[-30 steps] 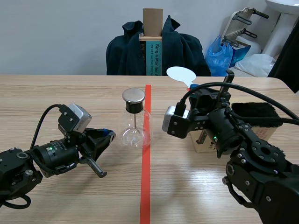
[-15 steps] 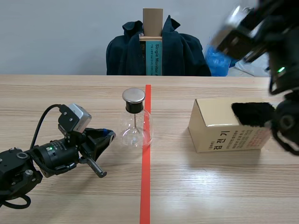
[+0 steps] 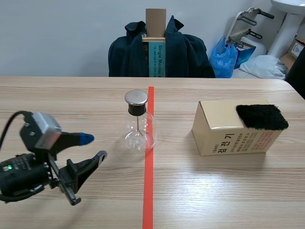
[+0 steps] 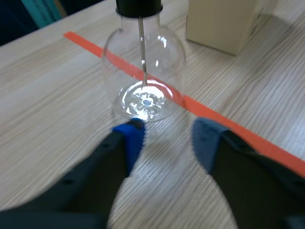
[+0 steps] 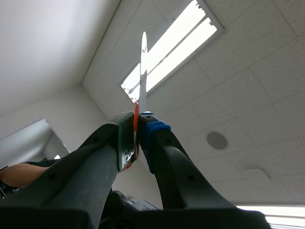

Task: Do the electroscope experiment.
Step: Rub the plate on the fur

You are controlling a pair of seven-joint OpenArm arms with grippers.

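Glass flask (image 4: 145, 71) stands just ahead of the spread left hand (image 4: 167, 136) — right hand (image 5: 138, 129) pinches a thin white paddle (image 5: 143, 71)

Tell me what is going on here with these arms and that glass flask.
An electroscope experiment is under way. The left gripper is open, low over the table, with the glass electroscope flask just ahead of its fingers and not gripped. The right arm is out of the scene view. Its wrist camera points up at the ceiling, and the right gripper is shut on a thin white plate. A cardboard box with a black fur pad on top sits untouched.
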